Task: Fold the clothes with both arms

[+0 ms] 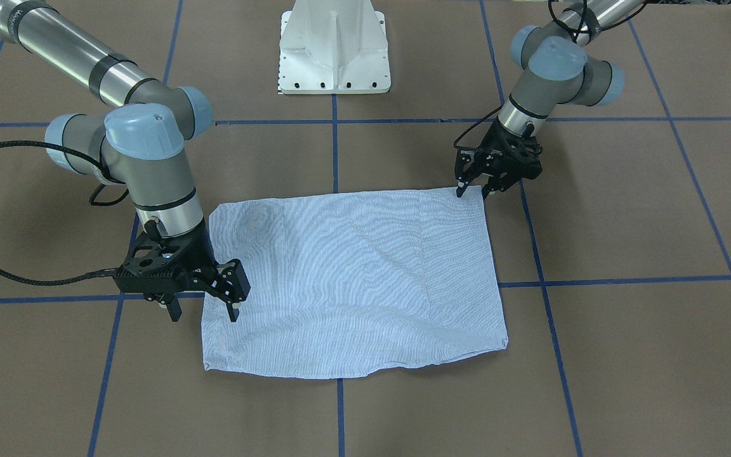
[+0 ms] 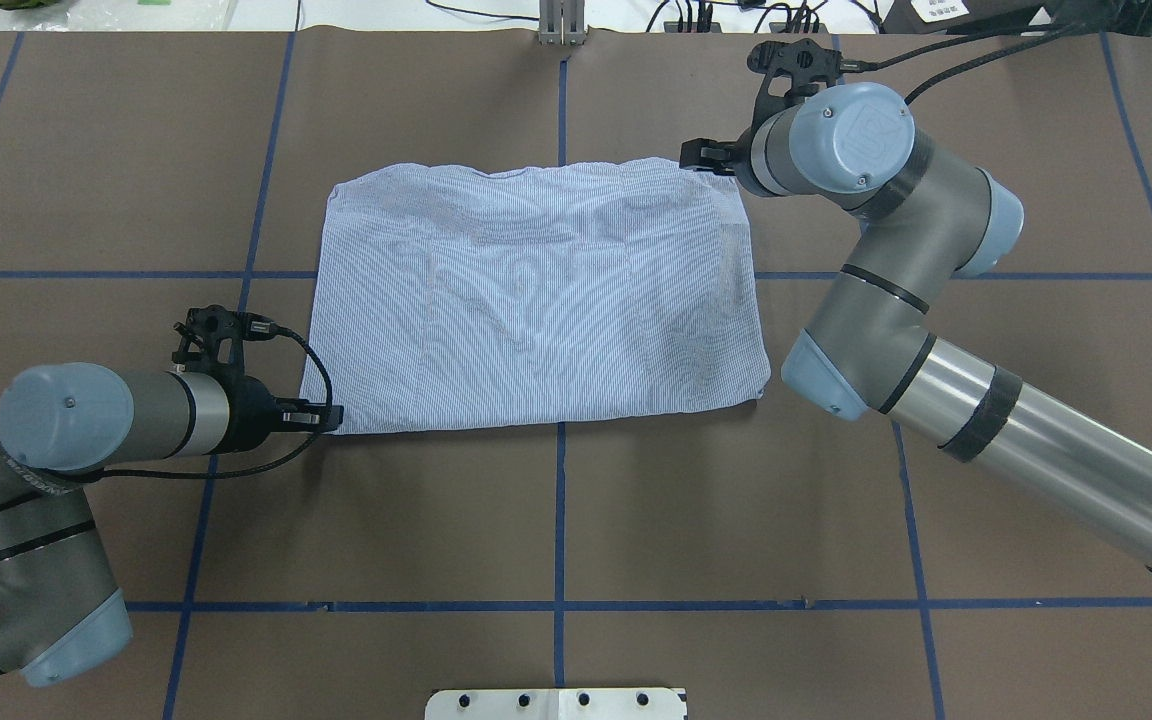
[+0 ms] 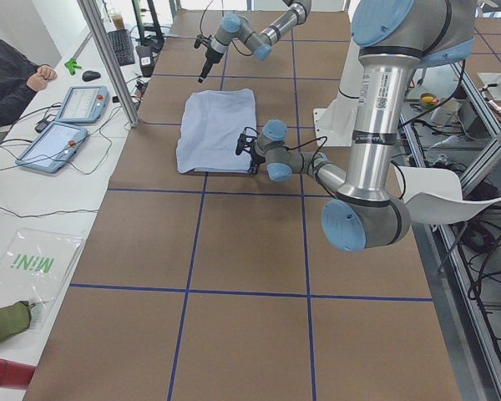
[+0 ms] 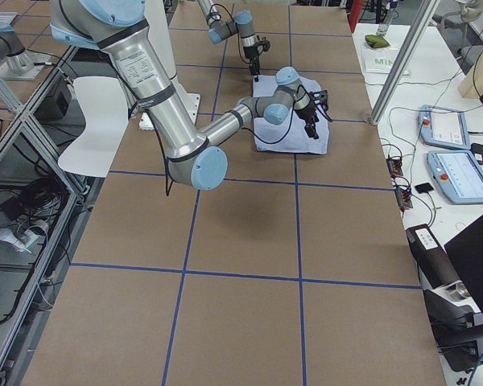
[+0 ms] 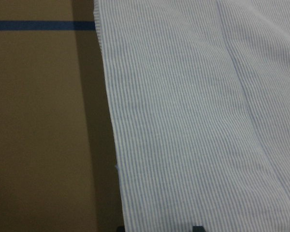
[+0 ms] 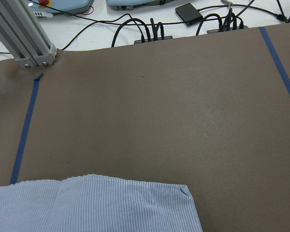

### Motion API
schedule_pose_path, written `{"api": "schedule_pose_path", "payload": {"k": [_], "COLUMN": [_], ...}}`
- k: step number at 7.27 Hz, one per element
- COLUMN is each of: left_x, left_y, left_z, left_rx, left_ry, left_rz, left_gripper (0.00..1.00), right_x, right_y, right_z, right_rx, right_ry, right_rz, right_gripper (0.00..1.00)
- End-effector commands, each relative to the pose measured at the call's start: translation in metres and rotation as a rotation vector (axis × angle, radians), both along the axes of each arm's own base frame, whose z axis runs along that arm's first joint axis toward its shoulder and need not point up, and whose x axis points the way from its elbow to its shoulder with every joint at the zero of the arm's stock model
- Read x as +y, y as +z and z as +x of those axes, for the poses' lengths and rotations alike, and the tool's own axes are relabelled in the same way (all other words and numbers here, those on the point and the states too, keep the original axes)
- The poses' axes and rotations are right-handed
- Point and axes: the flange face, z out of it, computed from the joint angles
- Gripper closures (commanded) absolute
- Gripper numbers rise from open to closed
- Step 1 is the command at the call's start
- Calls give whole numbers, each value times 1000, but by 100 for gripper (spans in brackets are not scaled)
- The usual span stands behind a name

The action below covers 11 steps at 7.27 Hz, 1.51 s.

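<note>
One shirt (image 1: pixel 353 279), folded rectangle, flat on table (image 1: pixel 625 381). One left gripper (image 1: pixel 474 189), jaws apart, at shirt's robot-side corner. One right gripper (image 1: pixel 204 312), jaws apart, astride shirt's opposite side edge.

Robotics lab. Brown-papered desk (image 3: pixel 242 242) gridded with blue tape (image 2: pixel 559 500). White bolt-holed pedestal (image 1: pixel 335 47) stands at desk's robot-side edge. Left arm (image 2: pixel 116 415) and right arm (image 2: pixel 1026 440) reach over desk, both silver-tubed, grey-jointed, blue-capped, with black cable looped alongside. Along desk edge opposite pedestal: aluminium frame post (image 3: pixel 108 58), white bench (image 3: pixel 25 209) carrying two touch-screen pendants (image 3: pixel 53 144), mouse (image 3: pixel 90 75), keyboard (image 3: pixel 121 46), tangled black cables (image 6: pixel 150 31). Operator in dark sleeve (image 3: pixel 4 79) at that bench. Beyond desk on pedestal side: coiled cabling (image 4: pixel 28 197) on floor.
</note>
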Motion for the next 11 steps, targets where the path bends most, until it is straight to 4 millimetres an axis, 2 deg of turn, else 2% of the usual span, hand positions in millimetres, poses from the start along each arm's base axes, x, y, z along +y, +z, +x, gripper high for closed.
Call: {"api": "schedule_pose_path", "payload": {"k": [1,2,3,6,8,10,11], "left_x": [1,2,3,5,-3,-51,-85], "left_y": [-2,-3,-3,-17,-19,-4,17], "left_z": [-1,0,0,-9,-15,-54,-75], "left_rx": [4,6,7,29,27,-41,-105], "left_ry": [0,1,2,1,-13,-75,-108], "left_rz": [1,-1,-1,21,26,103,131], "left_gripper": [54,82,100,100,100,100,100], "right_x": [0,0,0,4,21,33,36], "right_y": [1,0,1,2,-20,-25,-28], "right_z": [1,0,0,-6,-20,-26,-27], "right_rx": [3,5,6,8,-28,-38,-43], "right_ry": [5,9,9,0,-15,-25,-30], "right_rz": [2,5,4,5,21,24,28], "right_gripper": [0,0,0,0,0,0,0]}}
